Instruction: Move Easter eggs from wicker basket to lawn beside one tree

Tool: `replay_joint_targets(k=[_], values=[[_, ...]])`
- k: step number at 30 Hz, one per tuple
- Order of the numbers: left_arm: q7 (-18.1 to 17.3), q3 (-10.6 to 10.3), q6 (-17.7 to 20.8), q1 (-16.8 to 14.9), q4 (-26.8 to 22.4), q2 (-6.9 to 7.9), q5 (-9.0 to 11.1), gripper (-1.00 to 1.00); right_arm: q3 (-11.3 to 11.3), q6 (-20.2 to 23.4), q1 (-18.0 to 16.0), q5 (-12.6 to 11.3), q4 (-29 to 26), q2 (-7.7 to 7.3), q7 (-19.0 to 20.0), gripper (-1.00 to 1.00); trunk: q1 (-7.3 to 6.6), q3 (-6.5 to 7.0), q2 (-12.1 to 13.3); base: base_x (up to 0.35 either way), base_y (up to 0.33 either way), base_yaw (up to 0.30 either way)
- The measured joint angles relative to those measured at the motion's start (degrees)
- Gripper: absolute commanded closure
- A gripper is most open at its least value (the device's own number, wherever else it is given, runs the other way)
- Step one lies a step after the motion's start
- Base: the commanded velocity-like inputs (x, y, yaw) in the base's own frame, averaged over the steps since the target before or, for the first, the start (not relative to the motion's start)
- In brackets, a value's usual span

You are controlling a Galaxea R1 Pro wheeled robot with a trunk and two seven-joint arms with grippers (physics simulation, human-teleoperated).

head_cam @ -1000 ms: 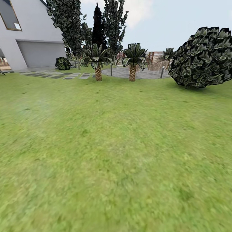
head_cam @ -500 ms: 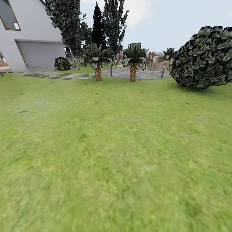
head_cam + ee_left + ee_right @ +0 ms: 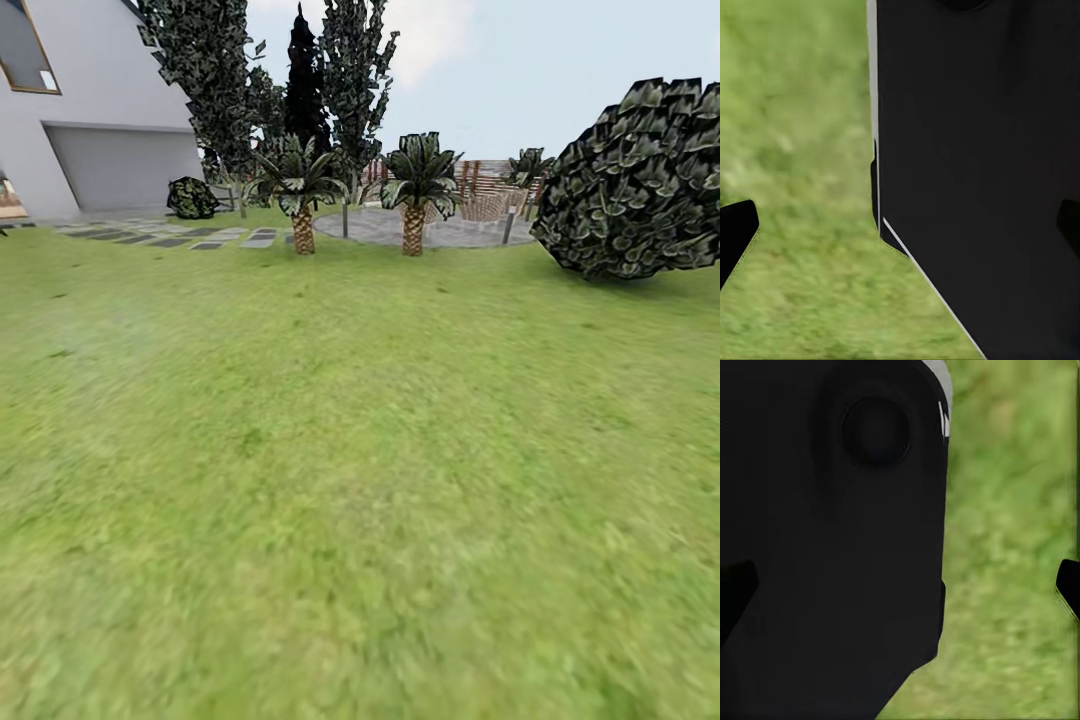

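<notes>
Currently in transit over lawn (image 3: 360, 480); basket, eggs unsighted. Advise slow scan toward pale-trunked tree (image 3: 345, 205) (beside palms (image 3: 412, 190)). End effector state: open and empty, both arms.

The near lawn (image 3: 330, 560) is all blurry. The big bush (image 3: 635, 180) is cut off at the edge, and so is the house (image 3: 70, 110). By each wrist a black robot part (image 3: 982, 172) hides most of the grass — the finger tips (image 3: 735, 232) are cut off too.
</notes>
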Motion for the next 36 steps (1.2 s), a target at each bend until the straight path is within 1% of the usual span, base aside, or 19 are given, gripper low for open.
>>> replay_joint_targets(k=[36], values=[[0.00, 0.00, 0.00, 0.00, 0.09, 0.00, 0.00, -1.00, 0.00, 0.00, 0.00, 0.00, 0.00, 0.00, 0.00, -1.00, 0.00, 0.00, 0.00, 0.343, 0.000, 0.000]])
